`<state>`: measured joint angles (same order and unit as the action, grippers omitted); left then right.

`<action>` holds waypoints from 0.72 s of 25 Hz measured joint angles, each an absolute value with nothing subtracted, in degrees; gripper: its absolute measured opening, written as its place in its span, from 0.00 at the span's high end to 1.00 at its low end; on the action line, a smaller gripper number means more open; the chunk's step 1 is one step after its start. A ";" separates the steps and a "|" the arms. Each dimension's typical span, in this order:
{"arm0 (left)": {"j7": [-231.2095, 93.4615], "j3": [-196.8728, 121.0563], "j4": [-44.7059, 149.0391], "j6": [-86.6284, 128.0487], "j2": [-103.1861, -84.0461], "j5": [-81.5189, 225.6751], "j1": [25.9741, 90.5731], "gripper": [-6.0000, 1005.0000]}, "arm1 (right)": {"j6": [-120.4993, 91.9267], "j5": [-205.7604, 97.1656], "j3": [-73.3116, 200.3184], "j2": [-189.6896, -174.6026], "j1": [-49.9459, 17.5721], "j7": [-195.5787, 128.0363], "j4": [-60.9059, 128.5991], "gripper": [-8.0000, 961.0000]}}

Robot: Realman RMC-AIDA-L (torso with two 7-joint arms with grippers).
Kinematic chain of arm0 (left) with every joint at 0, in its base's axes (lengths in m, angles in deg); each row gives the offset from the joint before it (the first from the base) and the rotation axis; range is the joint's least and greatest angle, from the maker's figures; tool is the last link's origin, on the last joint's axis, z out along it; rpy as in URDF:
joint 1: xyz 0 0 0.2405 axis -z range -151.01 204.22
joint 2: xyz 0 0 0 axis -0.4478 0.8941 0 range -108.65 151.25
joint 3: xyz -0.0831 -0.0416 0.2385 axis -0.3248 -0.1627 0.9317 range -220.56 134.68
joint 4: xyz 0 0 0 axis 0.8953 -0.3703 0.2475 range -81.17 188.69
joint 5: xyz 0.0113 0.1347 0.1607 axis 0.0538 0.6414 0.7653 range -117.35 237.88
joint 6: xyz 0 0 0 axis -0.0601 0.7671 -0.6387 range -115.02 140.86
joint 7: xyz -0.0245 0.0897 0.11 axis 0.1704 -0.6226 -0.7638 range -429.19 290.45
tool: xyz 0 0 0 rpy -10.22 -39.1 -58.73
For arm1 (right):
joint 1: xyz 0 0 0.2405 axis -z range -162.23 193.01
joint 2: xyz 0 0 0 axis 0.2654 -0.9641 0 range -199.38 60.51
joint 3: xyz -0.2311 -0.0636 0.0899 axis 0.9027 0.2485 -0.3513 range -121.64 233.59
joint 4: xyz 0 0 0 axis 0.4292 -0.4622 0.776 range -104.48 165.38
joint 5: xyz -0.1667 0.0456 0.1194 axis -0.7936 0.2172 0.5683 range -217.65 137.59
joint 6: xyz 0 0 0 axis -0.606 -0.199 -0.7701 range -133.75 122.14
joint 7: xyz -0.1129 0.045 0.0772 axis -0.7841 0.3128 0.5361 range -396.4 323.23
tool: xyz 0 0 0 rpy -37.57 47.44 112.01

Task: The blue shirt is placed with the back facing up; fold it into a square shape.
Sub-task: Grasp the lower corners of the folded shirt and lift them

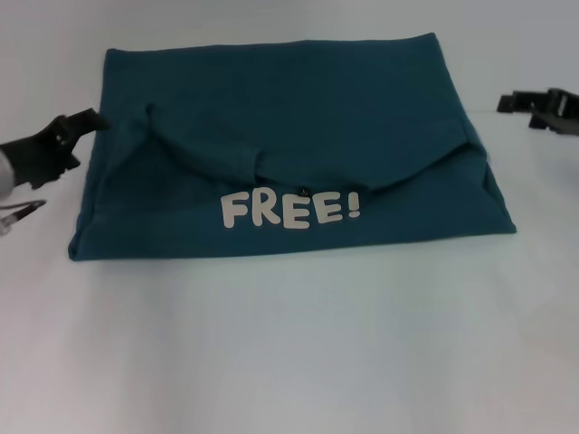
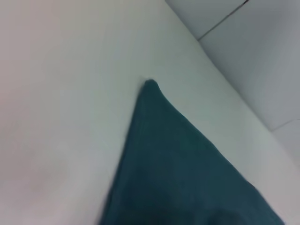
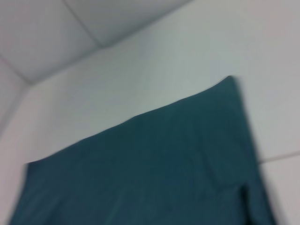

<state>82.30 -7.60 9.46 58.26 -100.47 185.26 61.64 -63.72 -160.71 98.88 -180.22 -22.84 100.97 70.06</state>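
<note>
The blue shirt (image 1: pixel 289 136) lies flat on the white table (image 1: pixel 289 362). Its near part is folded up over the back, showing white "FREE!" lettering (image 1: pixel 291 209), and both sleeves are tucked in toward the middle. My left gripper (image 1: pixel 89 118) hovers at the shirt's left edge near the far corner, a little above the cloth. My right gripper (image 1: pixel 511 103) hovers off the shirt's right side, apart from it. The left wrist view shows one pointed corner of the shirt (image 2: pixel 187 178). The right wrist view shows the shirt's far edge (image 3: pixel 150 168).
Bare white tabletop spreads in front of the shirt and on both sides. The table's far edge (image 2: pixel 220 79) shows in the left wrist view, with pale tiled surface beyond. A small clear part (image 1: pixel 20 213) sticks out beneath my left arm.
</note>
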 joint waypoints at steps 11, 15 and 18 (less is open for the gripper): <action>72.99 -8.50 8.45 72.99 -100.30 177.96 54.23 0.18 | -84.26 -152.63 95.30 -179.42 -12.52 90.40 69.87 0.24; 66.32 -10.88 8.61 75.14 -100.38 177.72 52.78 0.17 | -85.71 -152.57 94.51 -179.77 -11.41 88.91 69.85 0.25; 62.42 -13.24 8.94 75.82 -100.41 177.97 51.87 0.17 | -85.78 -152.47 94.22 -179.92 -11.11 88.22 69.73 0.25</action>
